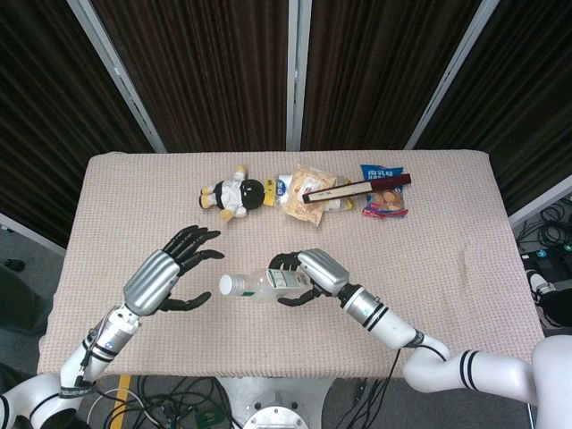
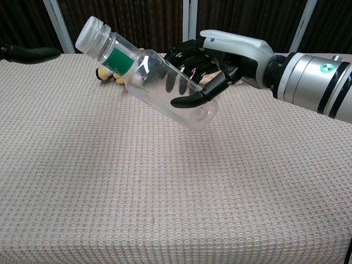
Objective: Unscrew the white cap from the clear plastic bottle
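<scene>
My right hand (image 1: 315, 274) grips a clear plastic bottle (image 1: 264, 286) with a green label around its body and holds it above the table. The bottle is tilted, its whitish ribbed neck end (image 1: 230, 285) pointing toward my left hand. In the chest view the bottle (image 2: 159, 82) slants up to the left, neck end (image 2: 91, 32) highest, with my right hand (image 2: 220, 58) wrapped round its lower half. I cannot tell whether a cap sits on the neck. My left hand (image 1: 166, 277) hovers open a short way left of the neck, apart from it, holding nothing. Only one fingertip (image 2: 27, 53) of it shows in the chest view.
At the back of the cloth-covered table (image 1: 447, 286) lie a plush doll (image 1: 234, 194), snack packets (image 1: 313, 189), a long dark box (image 1: 356, 189) and a blue packet (image 1: 384, 198). The table's front edge runs just below both hands.
</scene>
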Tool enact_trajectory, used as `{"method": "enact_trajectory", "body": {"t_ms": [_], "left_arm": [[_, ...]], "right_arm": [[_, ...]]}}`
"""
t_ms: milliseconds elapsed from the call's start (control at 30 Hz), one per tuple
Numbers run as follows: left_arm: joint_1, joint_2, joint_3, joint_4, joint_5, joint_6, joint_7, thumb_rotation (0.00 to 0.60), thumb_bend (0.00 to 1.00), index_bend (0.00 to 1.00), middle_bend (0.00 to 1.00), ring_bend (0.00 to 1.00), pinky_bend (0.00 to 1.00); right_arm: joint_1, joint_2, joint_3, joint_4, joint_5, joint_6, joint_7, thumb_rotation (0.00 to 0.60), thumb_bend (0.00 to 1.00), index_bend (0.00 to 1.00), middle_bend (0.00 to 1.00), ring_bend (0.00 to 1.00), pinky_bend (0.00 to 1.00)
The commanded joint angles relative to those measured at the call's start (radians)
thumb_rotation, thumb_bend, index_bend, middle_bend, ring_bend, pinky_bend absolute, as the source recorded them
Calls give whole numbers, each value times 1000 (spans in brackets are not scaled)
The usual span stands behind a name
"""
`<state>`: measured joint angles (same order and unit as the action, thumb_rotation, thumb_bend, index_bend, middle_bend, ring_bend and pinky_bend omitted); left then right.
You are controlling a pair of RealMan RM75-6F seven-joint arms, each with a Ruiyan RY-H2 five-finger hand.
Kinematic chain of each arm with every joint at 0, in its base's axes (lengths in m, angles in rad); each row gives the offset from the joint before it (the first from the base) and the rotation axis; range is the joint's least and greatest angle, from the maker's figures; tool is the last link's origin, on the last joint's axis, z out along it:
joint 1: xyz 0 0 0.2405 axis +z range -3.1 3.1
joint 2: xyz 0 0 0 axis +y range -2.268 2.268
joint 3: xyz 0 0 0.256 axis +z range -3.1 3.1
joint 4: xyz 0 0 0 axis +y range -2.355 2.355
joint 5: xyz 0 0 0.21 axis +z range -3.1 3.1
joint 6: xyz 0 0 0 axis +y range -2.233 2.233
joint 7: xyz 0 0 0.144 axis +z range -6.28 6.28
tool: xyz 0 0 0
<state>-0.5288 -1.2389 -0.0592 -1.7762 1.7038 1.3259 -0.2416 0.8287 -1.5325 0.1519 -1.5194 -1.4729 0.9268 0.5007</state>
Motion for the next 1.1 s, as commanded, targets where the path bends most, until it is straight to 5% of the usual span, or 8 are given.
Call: {"method": "enact_trajectory", "body": {"t_ms": [33, 1100], "left_arm": [[-4, 13, 8, -7, 10, -10, -6, 600, 312, 265, 68, 28, 5], [-39, 28, 7, -51, 10, -54, -29, 600, 331, 300, 68, 28, 9]], "right_arm": [[1, -1, 2, 0, 3, -1, -1, 600, 245, 651, 575, 436, 529], [8, -12, 4, 9, -1, -7, 13, 600, 233, 647, 575, 436, 532]]}}
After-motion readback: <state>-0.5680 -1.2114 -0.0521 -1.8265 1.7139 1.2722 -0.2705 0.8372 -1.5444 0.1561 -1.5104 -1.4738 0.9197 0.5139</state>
